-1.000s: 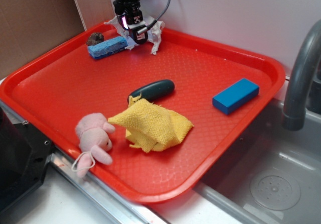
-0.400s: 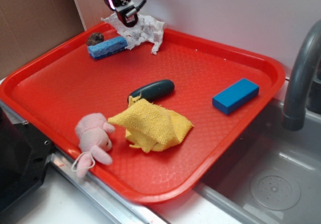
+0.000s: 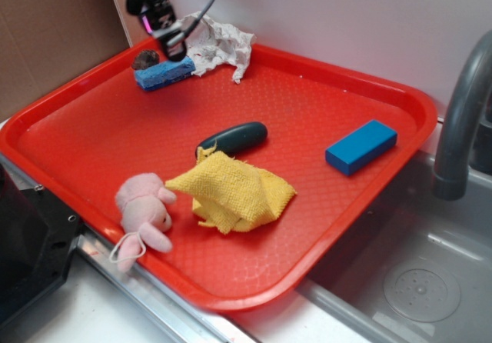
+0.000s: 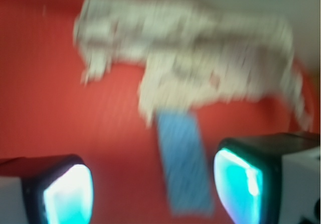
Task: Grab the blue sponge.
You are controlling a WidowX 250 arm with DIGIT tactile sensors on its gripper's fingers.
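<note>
The blue sponge (image 3: 164, 73), light blue and speckled, lies at the far left of the red tray (image 3: 323, 120). My gripper (image 3: 164, 37) hangs just above the sponge's far side, open and empty. In the blurred wrist view the sponge (image 4: 184, 161) lies lengthwise between my two glowing fingertips, nearer the right one (image 4: 238, 184), with the gripper (image 4: 155, 186) wide open around it and apart from it.
A crumpled white rag (image 3: 221, 44) lies right behind the sponge, also in the wrist view (image 4: 190, 63). A small dark lump (image 3: 145, 58) sits left of the sponge. On the tray: a dark handle-like tool (image 3: 233, 138), yellow cloth (image 3: 234, 191), pink plush (image 3: 144, 211), smooth blue block (image 3: 361, 146). Sink and faucet (image 3: 460, 120) at right.
My gripper has risen off the white rag and moved left, from the rag's spot to above the blue sponge. The rag is now uncovered. Nothing else moved.
</note>
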